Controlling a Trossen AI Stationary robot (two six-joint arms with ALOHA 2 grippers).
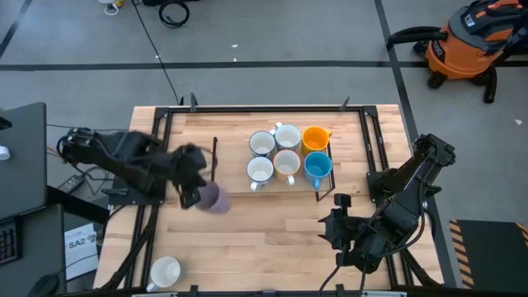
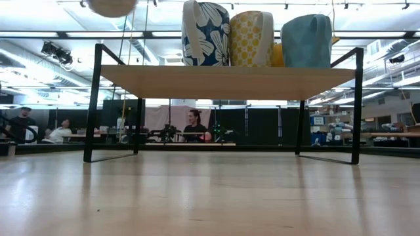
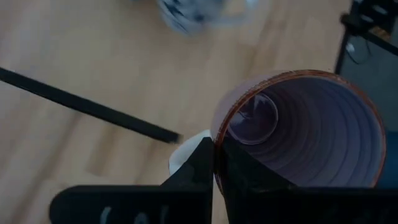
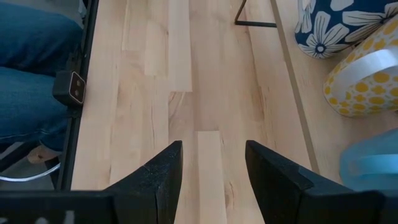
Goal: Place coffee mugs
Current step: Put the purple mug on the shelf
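A purple mug [image 1: 217, 199] with a brown rim hangs above the table's left half, my left gripper [image 1: 194, 191] shut on it. In the low view its underside [image 2: 111, 6] shows at the top, well clear of the tabletop. Several mugs [image 1: 287, 153] stand on their bases in two rows on a raised wooden shelf [image 2: 230, 82] at the far middle, among them an orange one [image 1: 316, 138] and a blue one [image 1: 318, 167]. A white mug [image 1: 165, 272] stands alone at the near left. My right gripper [image 1: 338, 224] hovers open over bare wood at the near right. My left gripper pinches the purple mug's wall at the rim [image 3: 217, 132], one finger [image 3: 249, 177] inside the mug and the other [image 3: 198, 163] outside. The mug is lifted clear of the table and tipped, its mouth turned back toward the gripper.
The shelf stands on thin black legs [image 2: 94, 105] with open room beneath it. Beyond my right gripper's fingers [image 4: 165, 174] lie bare planks, with patterned mugs [image 4: 367, 81] off to one side. A person's legs in jeans [image 4: 31, 68] are at the table's edge. People sit in the room behind.
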